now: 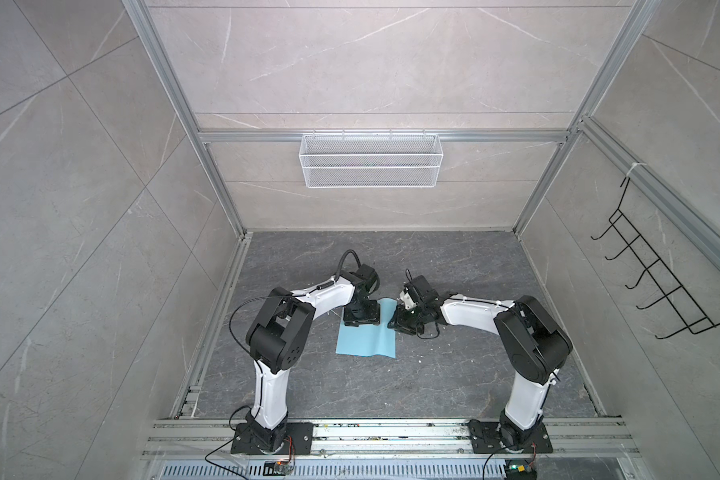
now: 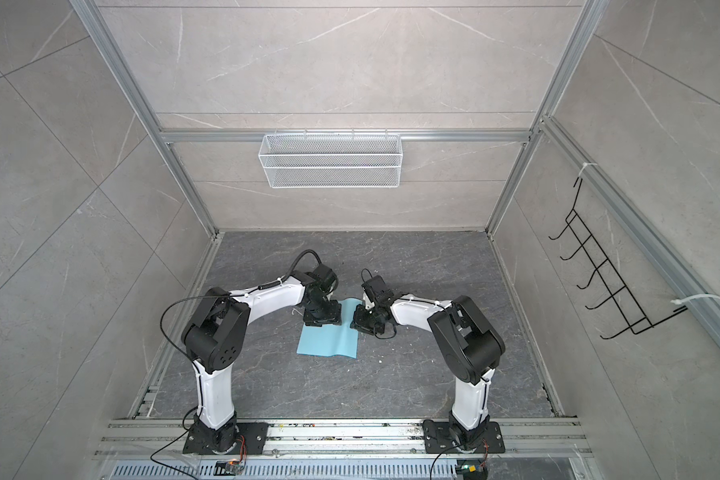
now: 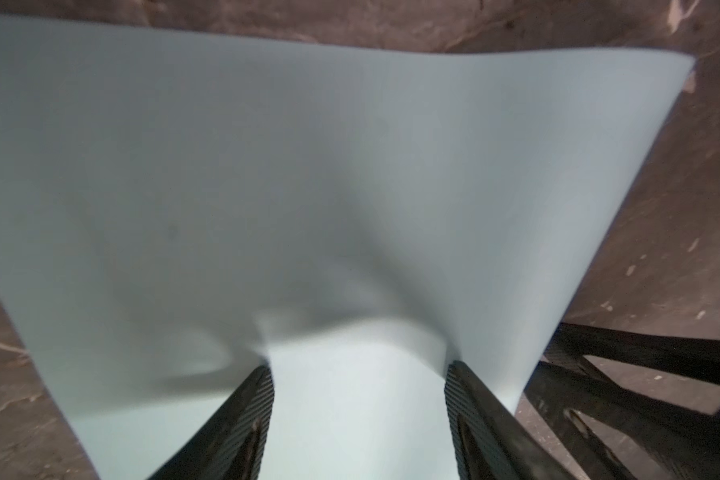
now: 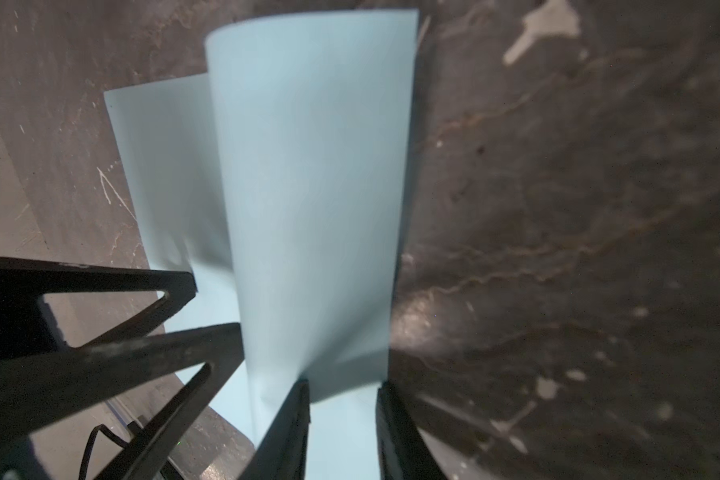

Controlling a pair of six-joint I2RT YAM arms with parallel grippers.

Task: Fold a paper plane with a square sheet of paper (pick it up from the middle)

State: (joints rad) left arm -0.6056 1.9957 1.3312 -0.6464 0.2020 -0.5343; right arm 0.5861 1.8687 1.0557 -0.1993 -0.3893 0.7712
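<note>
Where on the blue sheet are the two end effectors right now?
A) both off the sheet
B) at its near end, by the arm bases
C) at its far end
C: in a top view the left end effector and the right end effector both sit at the far end of the square sheet of paper; its near edge lies uncovered.

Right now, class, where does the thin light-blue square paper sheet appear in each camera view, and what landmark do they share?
Top view: light-blue paper sheet, lower centre.
Top view: sheet, lower, just left of centre.
Left wrist: sheet fills most of it.
Right wrist: sheet, curled, left of centre.
Shared landmark: dark veined tabletop under it.
</note>
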